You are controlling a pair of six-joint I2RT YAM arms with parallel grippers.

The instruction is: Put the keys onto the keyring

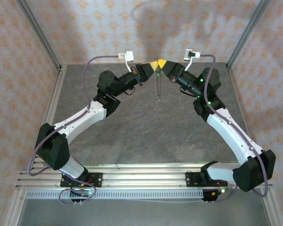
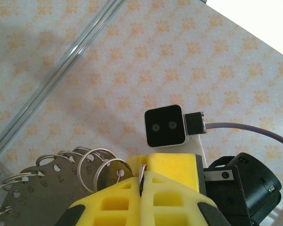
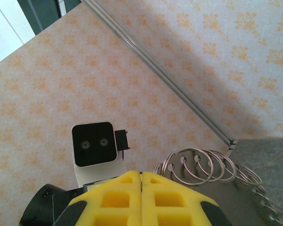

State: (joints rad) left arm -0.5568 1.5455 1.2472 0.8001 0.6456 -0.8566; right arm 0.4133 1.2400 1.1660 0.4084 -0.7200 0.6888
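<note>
My left gripper (image 1: 151,66) and right gripper (image 1: 162,64) meet tip to tip high above the back of the table. In the left wrist view my left gripper (image 2: 142,182) is shut on the edge of a thin silvery keyring (image 2: 141,173). That ring belongs to a grey numbered metal plate (image 2: 42,195) carrying several split rings (image 2: 100,170). The plate (image 1: 157,87) hangs down below the two grippers. My right gripper (image 3: 141,178) is shut, with nothing visible between its yellow fingers; the rings (image 3: 198,165) lie just to its right. The keys are out of view.
The dark grey table (image 1: 146,127) lies well below both grippers. Patterned walls and metal frame posts (image 1: 37,33) enclose the back and sides. Each wrist camera faces the other arm's camera block (image 2: 165,126) at close range.
</note>
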